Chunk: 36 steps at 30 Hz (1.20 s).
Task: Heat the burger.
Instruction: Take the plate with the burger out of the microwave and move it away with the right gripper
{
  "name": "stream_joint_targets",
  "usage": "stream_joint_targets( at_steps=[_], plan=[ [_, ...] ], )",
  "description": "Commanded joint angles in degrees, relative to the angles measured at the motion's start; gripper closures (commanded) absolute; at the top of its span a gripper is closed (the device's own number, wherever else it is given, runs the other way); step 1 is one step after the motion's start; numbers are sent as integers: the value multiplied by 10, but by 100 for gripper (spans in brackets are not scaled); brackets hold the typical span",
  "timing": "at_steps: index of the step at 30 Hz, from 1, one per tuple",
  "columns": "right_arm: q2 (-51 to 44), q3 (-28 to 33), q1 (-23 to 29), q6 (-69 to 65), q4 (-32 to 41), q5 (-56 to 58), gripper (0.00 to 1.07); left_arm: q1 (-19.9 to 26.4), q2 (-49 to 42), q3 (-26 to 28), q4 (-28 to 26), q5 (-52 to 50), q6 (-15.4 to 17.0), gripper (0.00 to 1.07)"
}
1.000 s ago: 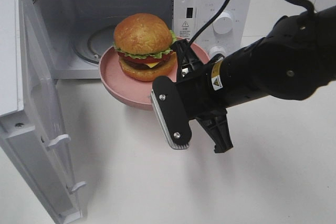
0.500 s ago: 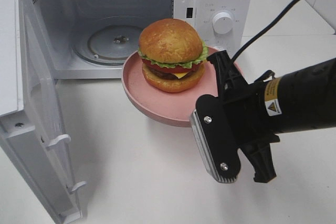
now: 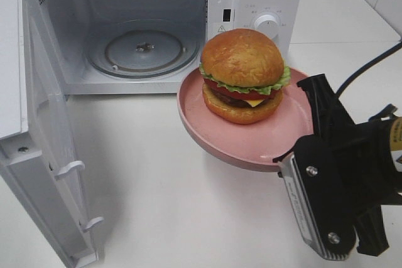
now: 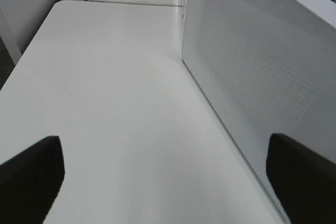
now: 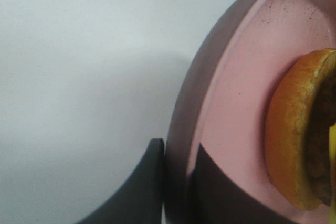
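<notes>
On the far left: the microwave door [image 3: 44, 130] stands swung wide open, its inner face toward the middle of the table [image 3: 169, 205].
Left gripper [image 4: 168, 177]: seen only in its own wrist view, where two dark fingertips [image 4: 31, 177] sit far apart at the picture's lower corners; the jaws are spread wide with nothing between them, above bare white table and beside a white perforated panel [image 4: 247, 87].
Microwave [image 3: 157, 29]: white, at the back of the table, cavity open, glass turntable [image 3: 143, 47] bare inside; a round knob [image 3: 267, 23] sits on the control panel at the right.
Plate [image 3: 213, 130]: round, pink, held up off the table in front of the microwave's right half, outside the cavity, tilted slightly.
Burger [image 3: 244, 75]: sits upright on the plate, glossy brown bun on top, lettuce, tomato, cheese and patty showing at the side; it overlaps the microwave's lower right corner in the high view.
Right gripper [image 3: 300, 117]: black, reaching in from the lower right, jaws clamped on the plate's near-right rim; the wrist view shows one dark finger [image 5: 142, 192] under the rim and one on top.
Cable [image 3: 367, 67]: black, running off the right arm toward the right edge.
</notes>
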<state>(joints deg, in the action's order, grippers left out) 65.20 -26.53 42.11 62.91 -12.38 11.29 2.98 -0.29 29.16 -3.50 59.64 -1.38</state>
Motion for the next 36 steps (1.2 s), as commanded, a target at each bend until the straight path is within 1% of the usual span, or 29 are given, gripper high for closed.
stream_joint_targets(
  at_steps=[1,2,5,7,8,9,10,11,12,13,14,15,16,17,18,21,23,24,26,27,28,31,33,36],
  plan=[
    [-44,7,-1,-9,-10,-9,107,1,-12,-3,-5,-3,2,6],
    [-65,13,-1,-24,-15,6,107,1,-12,-3,-5,-3,2,6],
    [-76,15,-1,-35,-22,19,107,1,-12,-3,-5,-3,2,6],
    [-108,15,-1,-92,-72,72,107,1,-12,-3,-5,-3,2,6],
    [-108,15,-1,-92,-72,72,107,1,-12,-3,-5,-3,2,6],
    [-116,15,-1,-114,-89,85,107,1,-12,-3,-5,-3,2,6],
    [-128,15,-1,-163,-121,108,107,1,-12,-3,-5,-3,2,6],
    [-128,15,-1,-163,-121,108,107,1,-12,-3,-5,-3,2,6],
    [-136,15,-1,-209,-158,132,107,1,-12,-3,-5,-3,2,6],
    [-136,15,-1,-209,-158,132,107,1,-12,-3,-5,-3,2,6],
    [-139,15,-1,-235,-175,146,107,1,-12,-3,-5,-3,2,6],
    [-141,15,-1,-281,-209,174,107,1,-12,-3,-5,-3,2,6],
    [-141,15,-1,-281,-209,174,107,1,-12,-3,-5,-3,2,6],
    [-141,15,-1,-307,-226,188,107,1,-12,-3,-5,-3,2,6],
    [-141,15,-1,-360,-257,213,107,1,-12,-3,-5,-3,2,6],
    [-141,15,-1,-383,-272,222,107,1,-12,-3,-5,-3,2,6],
    [-141,15,-1,-486,-329,270,107,1,-12,-3,-5,-3,2,6],
    [-141,15,-1,-486,-329,270,107,1,-12,-3,-5,-3,2,6],
    [-141,15,-1,-543,-351,297,107,1,-12,-3,-5,-3,2,6],
    [-141,15,-1,-543,-351,297,107,1,-12,-3,-5,-3,2,6],
    [-141,15,-1,-572,-359,317,107,1,-12,-3,-5,-3,2,6],
    [-141,15,-1,-585,-362,328,107,1,-12,-3,-5,-3,2,6],
    [-139,15,-1,-636,-368,374,107,1,-12,-3,-5,-3,2,6],
    [-137,15,-1,-662,-368,397,107,1,-12,-3,-5,-3,2,6]
  ],
)
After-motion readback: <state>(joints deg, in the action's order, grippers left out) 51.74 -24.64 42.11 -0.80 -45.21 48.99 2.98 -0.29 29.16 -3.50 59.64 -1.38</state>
